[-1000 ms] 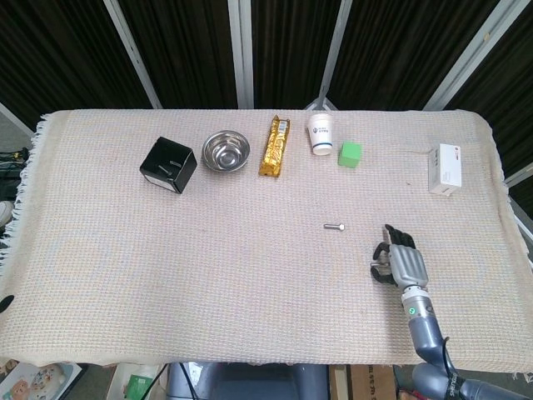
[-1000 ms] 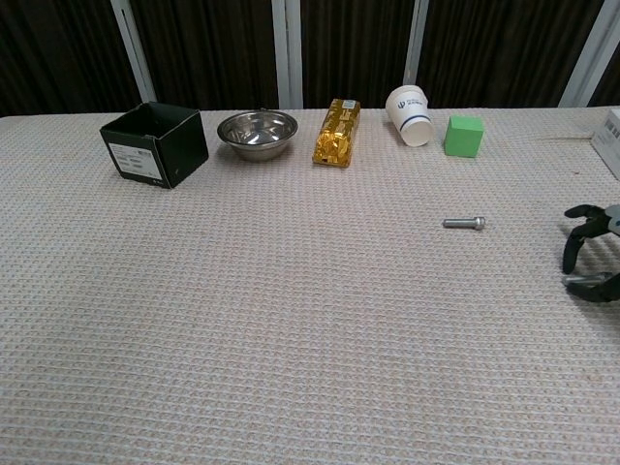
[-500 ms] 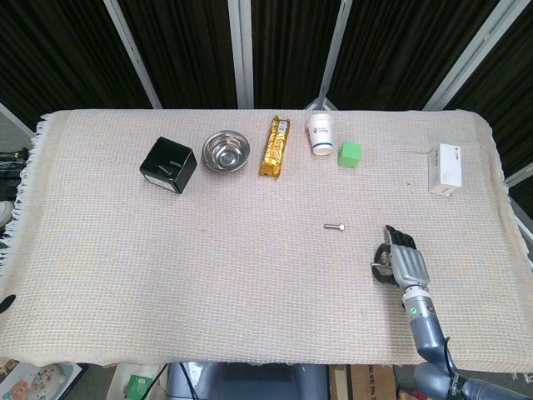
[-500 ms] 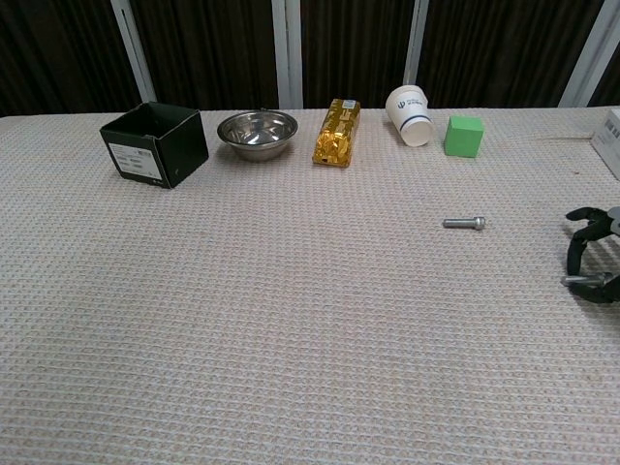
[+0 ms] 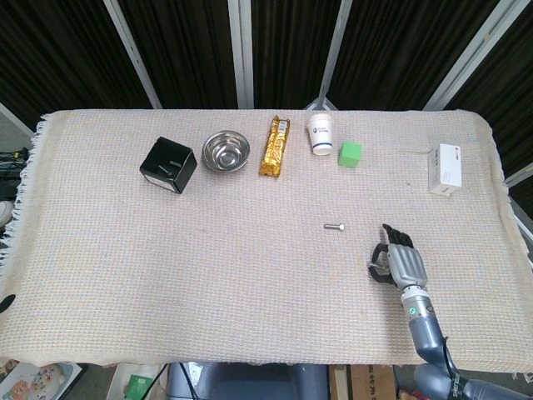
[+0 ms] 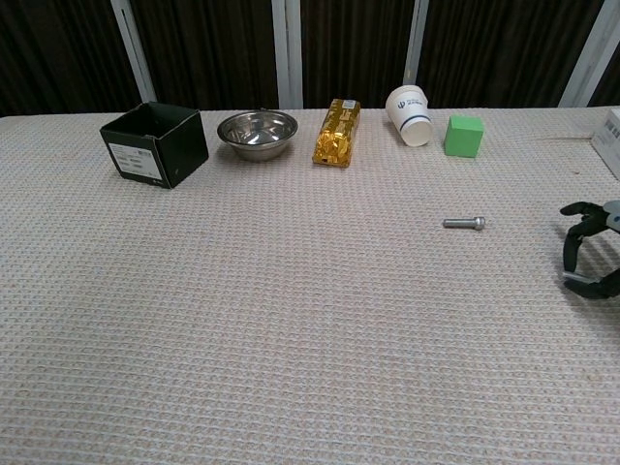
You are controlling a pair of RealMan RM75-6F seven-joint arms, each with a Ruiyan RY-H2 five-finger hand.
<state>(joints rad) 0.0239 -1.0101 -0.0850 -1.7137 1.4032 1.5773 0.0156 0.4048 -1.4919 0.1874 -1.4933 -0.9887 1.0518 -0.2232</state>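
Observation:
My right hand [image 5: 398, 262] hovers low over the cloth at the front right, fingers curved and apart, holding a small metal bolt; the chest view shows it at the right edge [image 6: 591, 250]. Another small metal bolt [image 5: 335, 226] lies on the cloth to its left and a little farther back, also seen in the chest view [image 6: 465, 223]. My left hand is in neither view.
Along the far side stand a black box [image 5: 168, 165], a steel bowl [image 5: 226, 152], a gold packet [image 5: 275, 147], a paper cup [image 5: 321, 133] and a green cube [image 5: 351, 154]. A white box [image 5: 445, 168] lies at the far right. A woven cloth [image 5: 166, 275] covers the table.
My right hand has shifted very slightly away from the front edge. Everything else is where it was.

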